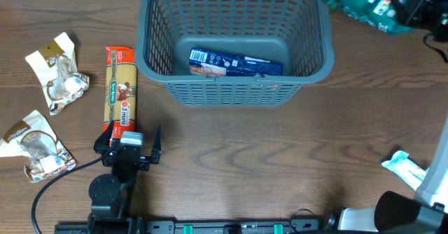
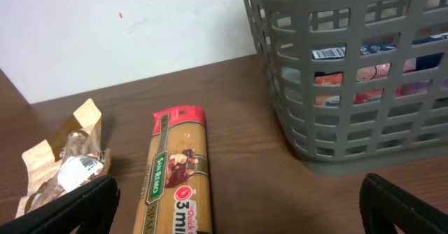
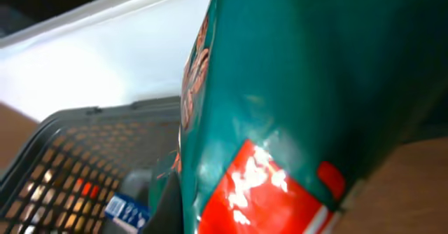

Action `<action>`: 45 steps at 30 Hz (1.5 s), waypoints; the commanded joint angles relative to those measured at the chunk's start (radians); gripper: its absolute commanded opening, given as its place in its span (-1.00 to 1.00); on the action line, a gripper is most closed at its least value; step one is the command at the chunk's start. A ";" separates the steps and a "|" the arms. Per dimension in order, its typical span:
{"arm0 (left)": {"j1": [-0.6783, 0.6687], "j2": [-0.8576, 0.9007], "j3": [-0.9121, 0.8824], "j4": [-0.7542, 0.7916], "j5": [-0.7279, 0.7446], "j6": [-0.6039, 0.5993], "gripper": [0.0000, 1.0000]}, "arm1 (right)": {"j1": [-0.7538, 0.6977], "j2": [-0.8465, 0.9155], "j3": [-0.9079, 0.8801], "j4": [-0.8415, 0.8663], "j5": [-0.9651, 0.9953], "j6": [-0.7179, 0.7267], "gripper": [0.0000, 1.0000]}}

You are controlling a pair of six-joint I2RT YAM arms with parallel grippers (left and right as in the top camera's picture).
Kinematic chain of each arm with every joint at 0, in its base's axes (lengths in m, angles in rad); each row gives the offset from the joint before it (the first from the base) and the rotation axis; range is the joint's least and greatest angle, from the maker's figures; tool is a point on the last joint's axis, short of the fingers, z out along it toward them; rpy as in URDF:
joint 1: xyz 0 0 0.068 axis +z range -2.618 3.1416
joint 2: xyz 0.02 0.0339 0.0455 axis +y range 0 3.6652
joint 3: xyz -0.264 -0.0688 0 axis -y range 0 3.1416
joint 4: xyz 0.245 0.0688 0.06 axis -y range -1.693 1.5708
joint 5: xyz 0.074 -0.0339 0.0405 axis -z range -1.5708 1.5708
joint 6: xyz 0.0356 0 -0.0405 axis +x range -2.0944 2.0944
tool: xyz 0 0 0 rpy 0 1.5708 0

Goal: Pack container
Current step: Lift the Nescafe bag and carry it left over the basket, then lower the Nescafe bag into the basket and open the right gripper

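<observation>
Though its floor is solid, the basket (image 1: 210, 90) is all slotted grey plastic lattice in its walls, rectangular with rounded corners under a thick rim, and it stands at the far middle of the wood-grain table (image 1: 245, 164). One flat blue box (image 1: 236, 63) lies on its floor along the near wall. From overhead I read the box whole, while my left wrist camera catches it only in slices through the slots (image 2: 364, 66), and my right wrist camera sees just a blue corner (image 3: 126, 209). My left gripper (image 1: 131, 144) has its jaws spread wide, hanging over the near end of a long, stiff pasta packet (image 1: 120, 87) that lies lengthwise left of the basket and apart from it; the wrist view shows its red end and glossy label (image 2: 178, 171). Further left lie two crumpled foil-and-paper wrappers (image 1: 59, 73) (image 1: 35, 146). My right gripper (image 1: 413, 3) pinches the end of a shiny green bag (image 1: 364, 6) beside the basket's far right corner. Its smooth film with a red patch fills the wrist view (image 3: 315, 87). A white packet (image 1: 404, 167) lies near the right edge.
</observation>
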 commanded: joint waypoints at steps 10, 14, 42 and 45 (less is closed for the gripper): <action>-0.005 -0.006 -0.027 -0.015 0.011 0.012 0.97 | 0.160 -0.047 0.140 -0.059 0.008 -0.137 -0.97; -0.005 -0.006 -0.027 -0.015 0.011 0.012 0.97 | 0.225 -0.047 0.140 -0.113 0.058 -0.184 -0.97; -0.005 -0.006 -0.027 -0.015 0.011 0.012 0.97 | 0.482 0.066 0.140 -0.386 0.128 -0.317 -0.97; -0.005 -0.006 -0.027 -0.015 0.011 0.012 0.97 | 0.508 0.085 0.140 -0.380 0.130 -0.317 -0.97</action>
